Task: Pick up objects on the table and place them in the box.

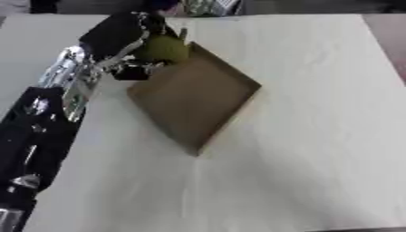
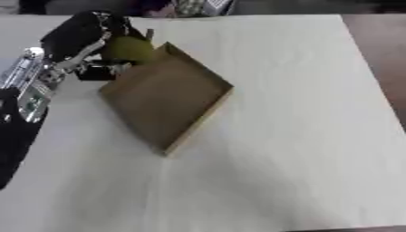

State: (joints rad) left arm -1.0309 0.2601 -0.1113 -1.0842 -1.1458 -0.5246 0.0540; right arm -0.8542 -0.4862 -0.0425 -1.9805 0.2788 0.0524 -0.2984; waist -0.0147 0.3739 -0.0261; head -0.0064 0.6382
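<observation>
The carrying step is in hand: a green, pear-like fruit [image 1: 165, 48] is held by the left robot hand [image 1: 127, 43], whose fingers are curled round it, at the far left corner of the box [image 1: 194, 97]. The fruit appears to hang just over the box's far rim rather than inside it, though whether it touches the rim cannot be told from these views. The box, a shallow brown cardboard tray, is set askew on the counter [image 1: 317, 136], nearer the middle than the far left corner, with one corner pointing toward the near edge.

For the next move, the fruit needs to be brought a little further toward the middle of the box, past the raised wall, and lowered before the fingers are spread; a release too near the rim could let it roll out over the wall onto the counter.

The box looks bare inside, and no other loose objects are seen on the counter. Some unclear clutter [image 1: 208, 6] lies beyond the far edge, well apart from the work. Nothing stands between the fruit and the box floor. The right robot hand is not seen in either view.
</observation>
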